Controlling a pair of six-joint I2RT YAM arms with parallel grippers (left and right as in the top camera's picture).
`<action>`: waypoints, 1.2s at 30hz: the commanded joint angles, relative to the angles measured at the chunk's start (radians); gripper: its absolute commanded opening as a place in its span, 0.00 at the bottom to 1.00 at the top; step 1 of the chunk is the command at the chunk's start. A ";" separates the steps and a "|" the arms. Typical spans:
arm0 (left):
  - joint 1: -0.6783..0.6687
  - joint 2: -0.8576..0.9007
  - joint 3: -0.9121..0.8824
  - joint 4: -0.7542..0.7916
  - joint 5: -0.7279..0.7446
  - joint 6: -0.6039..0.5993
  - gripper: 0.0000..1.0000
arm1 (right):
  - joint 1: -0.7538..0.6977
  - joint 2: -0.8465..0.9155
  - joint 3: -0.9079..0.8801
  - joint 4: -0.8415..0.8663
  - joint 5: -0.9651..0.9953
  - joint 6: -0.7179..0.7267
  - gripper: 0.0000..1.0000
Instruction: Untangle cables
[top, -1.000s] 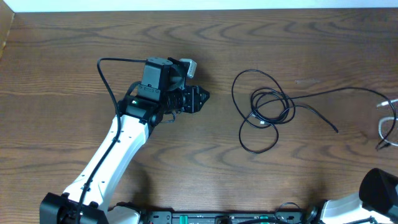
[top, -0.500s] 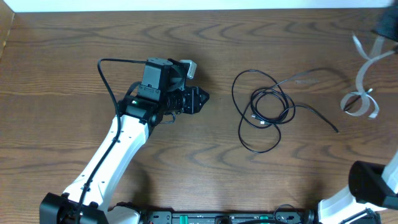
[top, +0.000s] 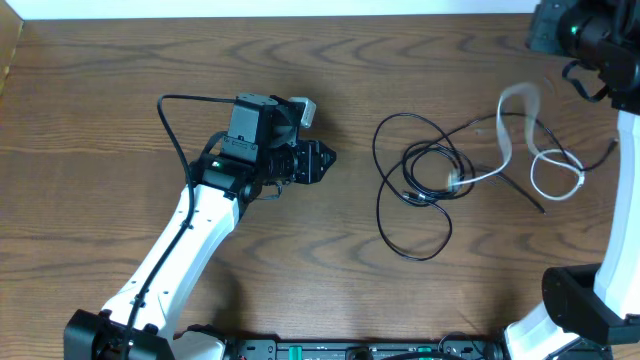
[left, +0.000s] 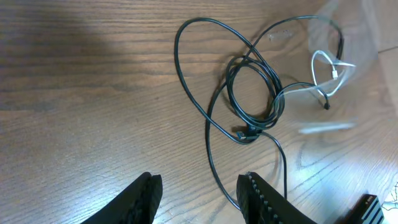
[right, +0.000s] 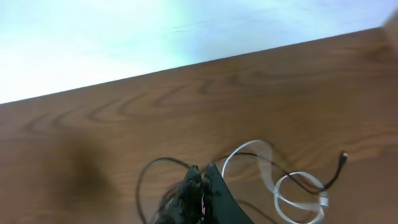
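Holding: the right gripper (right: 202, 186) had its fingers pressed together. The white cable (top: 508, 120) was loose, clear of their tips.
Landmark: the black cables (top: 412, 193) lay as a loose coil of overlapping loops on the table (top: 100, 80).
White cable: it left the coil's right side, rose in a blurred arc, and dropped into a small loop to the right of the coil. One end sat among the black loops.
Left gripper (left: 199, 190): it was left of the coil and well apart from it. Its fingers were spread with nothing between them and pointed toward the coil.
Right arm: it was past the coil's far right side and raised off the table.
Key relation: the white cable's long axis ran from the coil out to the right, toward the right gripper. That arm was nearer the white cable, and the left was nearer the coil's left loops.
Next move, as a judgement: drawing the white cable farther along that axis would probably free it.
Risk: the light coil could slide along with it unless the left fingers pinned a black loop.
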 joint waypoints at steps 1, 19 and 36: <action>0.000 -0.001 0.002 -0.003 -0.003 -0.001 0.44 | -0.036 -0.008 0.012 -0.026 0.149 0.015 0.01; 0.000 -0.001 0.002 -0.003 -0.002 -0.002 0.44 | -0.303 0.000 -0.207 -0.154 0.025 0.068 0.29; 0.000 -0.001 0.002 -0.027 -0.002 -0.011 0.44 | -0.215 0.000 -1.030 0.237 -0.199 -0.034 0.42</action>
